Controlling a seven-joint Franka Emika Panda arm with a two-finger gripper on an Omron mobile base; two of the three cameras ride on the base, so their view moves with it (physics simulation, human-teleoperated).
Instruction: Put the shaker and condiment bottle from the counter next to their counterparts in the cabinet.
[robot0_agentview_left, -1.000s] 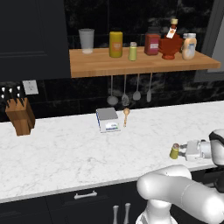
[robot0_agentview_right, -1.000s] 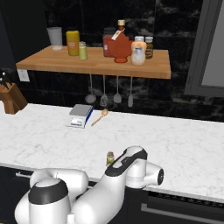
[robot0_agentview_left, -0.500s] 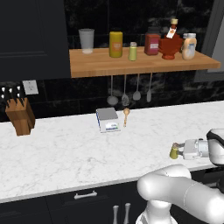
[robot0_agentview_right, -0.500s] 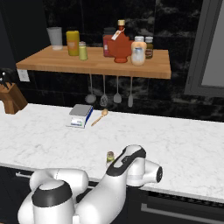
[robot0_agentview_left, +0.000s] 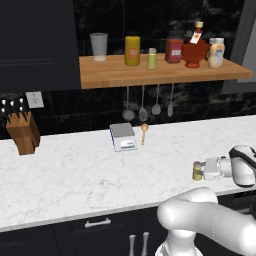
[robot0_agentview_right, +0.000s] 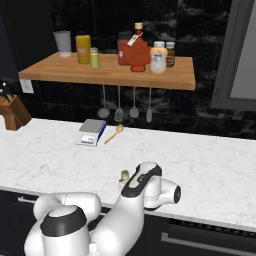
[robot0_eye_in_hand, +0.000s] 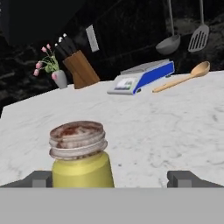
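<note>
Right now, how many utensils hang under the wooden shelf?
4, in a row beneath the shelf: ladle leftmost, second utensil, third utensil, spatula rightmost. None seems hidden.

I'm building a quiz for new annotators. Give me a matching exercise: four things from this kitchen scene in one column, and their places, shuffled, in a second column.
Things:
1. shaker
2. condiment bottle
3. knife block
4. wooden spoon

Places:
A. on the wooden shelf, between a red jar and a pale jar
B. on the counter beside the kitchen scale
C. on the counter, between the open end effector's fingertips
D. far left of the counter, below a wall outlet

Pairs: 1-C, 2-A, 3-D, 4-B
</note>
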